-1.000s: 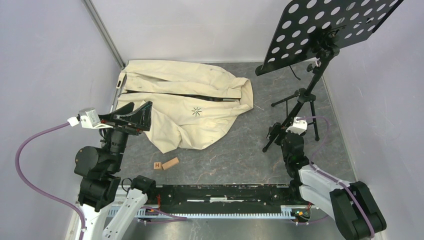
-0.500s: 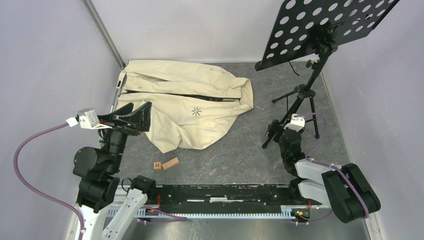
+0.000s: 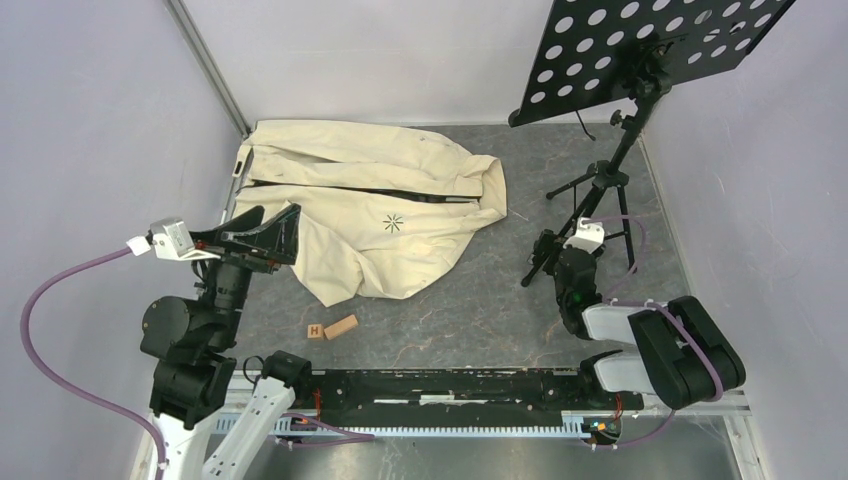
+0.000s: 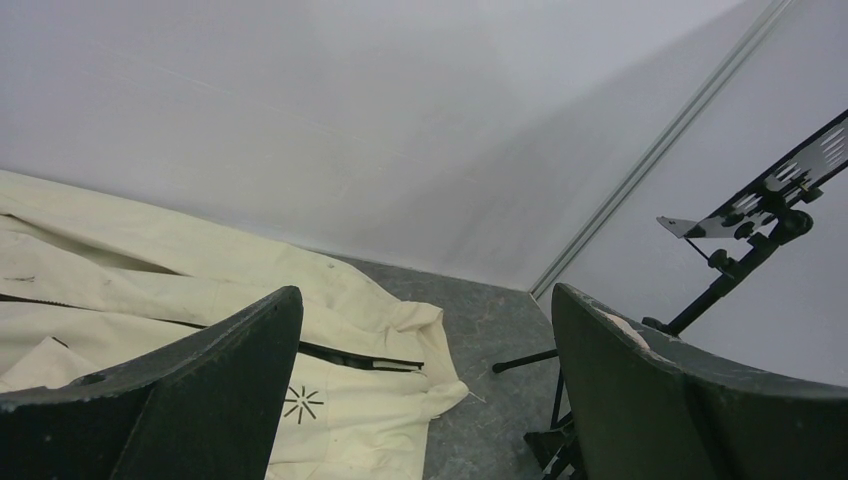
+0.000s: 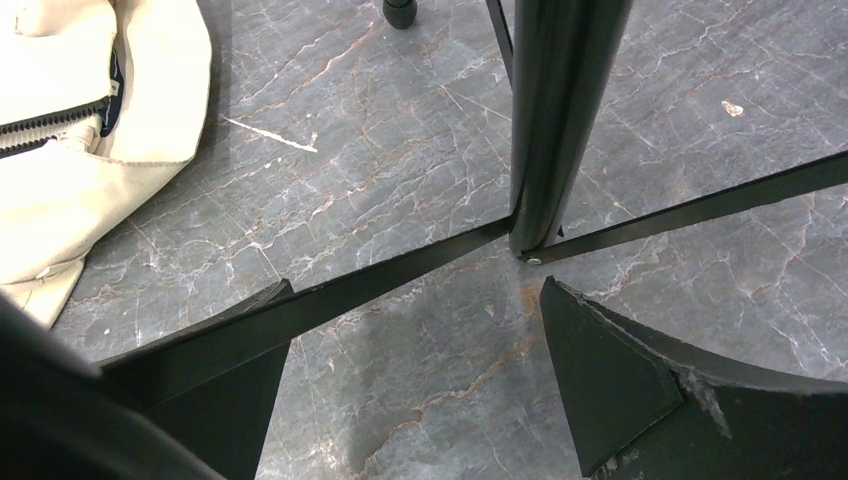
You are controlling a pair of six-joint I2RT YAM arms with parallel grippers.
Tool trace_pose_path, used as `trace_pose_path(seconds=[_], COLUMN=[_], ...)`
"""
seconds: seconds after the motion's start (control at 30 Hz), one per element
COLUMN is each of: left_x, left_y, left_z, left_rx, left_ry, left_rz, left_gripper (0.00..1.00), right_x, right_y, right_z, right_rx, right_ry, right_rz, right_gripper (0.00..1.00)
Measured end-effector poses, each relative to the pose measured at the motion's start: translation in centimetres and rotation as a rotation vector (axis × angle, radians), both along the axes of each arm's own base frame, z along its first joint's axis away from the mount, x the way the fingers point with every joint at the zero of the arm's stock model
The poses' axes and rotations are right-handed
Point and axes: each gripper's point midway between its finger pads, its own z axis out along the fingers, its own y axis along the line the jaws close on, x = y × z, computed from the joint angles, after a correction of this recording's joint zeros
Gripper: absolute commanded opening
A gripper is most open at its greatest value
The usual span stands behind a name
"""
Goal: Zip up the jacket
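Top external view is showing the jacket (image 3: 370, 215) lying at the far left, its zipper seeming open, with the left gripper (image 3: 275, 222) hovering spread over its near edge. Right gripper (image 5: 415, 290), also spread, is sitting among the stand's (image 3: 612, 170) legs; swinging toward the jacket could tip the stand.

The right arm (image 3: 660, 345) has folded back toward its base, the right end effector (image 3: 545, 262) has gone a bit up and left, the music stand (image 3: 640, 60) has slid a little farther away across the desk (image 3: 480, 300), and the left arm (image 3: 190, 330) has leaned slightly left.
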Motion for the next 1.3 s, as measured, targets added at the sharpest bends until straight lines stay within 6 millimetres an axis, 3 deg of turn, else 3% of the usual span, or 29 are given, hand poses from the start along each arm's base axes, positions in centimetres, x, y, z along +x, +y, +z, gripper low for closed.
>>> trace_pose_path(seconds=[0.87, 1.3], left_x=[-0.3, -0.4], left_y=[0.1, 0.1], left_z=[0.0, -0.4], left_rx=[0.001, 0.007], left_ry=[0.002, 0.021], left_rz=[0.000, 0.000], left_gripper=[1.00, 1.00], right_x=[4.5, 7.3], right_y=[0.2, -0.8], right_z=[0.5, 1.0], right_rx=[-0.045, -0.048], right_ry=[-0.014, -0.015], right_rz=[-0.033, -0.072], right_gripper=[0.99, 0.99])
